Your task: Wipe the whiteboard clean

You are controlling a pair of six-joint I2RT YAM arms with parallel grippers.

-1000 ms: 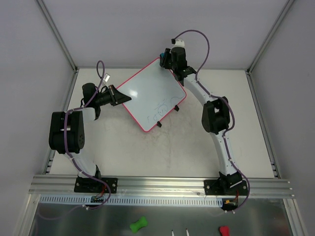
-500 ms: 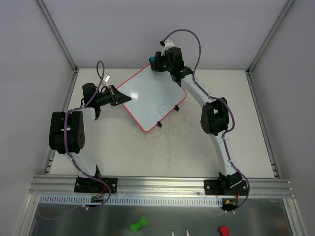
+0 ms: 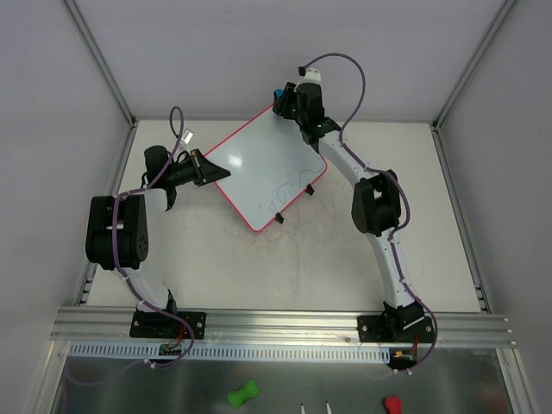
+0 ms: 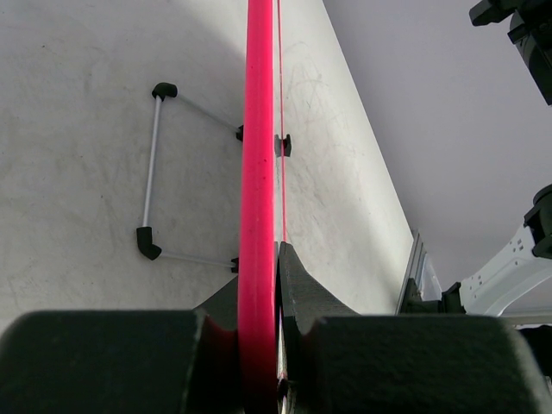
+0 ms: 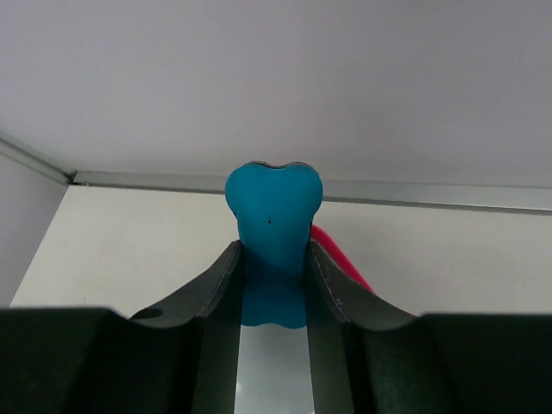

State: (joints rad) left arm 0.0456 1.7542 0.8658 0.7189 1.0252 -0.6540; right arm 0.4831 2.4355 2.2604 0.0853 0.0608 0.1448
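Observation:
The whiteboard (image 3: 263, 164), glossy white with a pink-red frame, lies tilted at the back centre of the table, with faint blue scribbles (image 3: 289, 183) near its right edge and two black clips on that edge. My left gripper (image 3: 207, 168) is shut on the board's left corner; in the left wrist view the frame (image 4: 257, 172) runs edge-on between the jaws. My right gripper (image 3: 282, 97) is shut on the blue bone-shaped eraser (image 5: 272, 224), held above the board's far corner, whose pink edge (image 5: 341, 254) shows behind it.
A wire stand (image 4: 153, 172) lies on the table under the board. Grey enclosure walls stand at the back and sides. A green bone-shaped thing (image 3: 242, 394) and a red thing (image 3: 392, 404) lie below the front rail.
My right gripper with the eraser has swung about near the board's far corner, left and then back right. The left gripper and the board have not moved.

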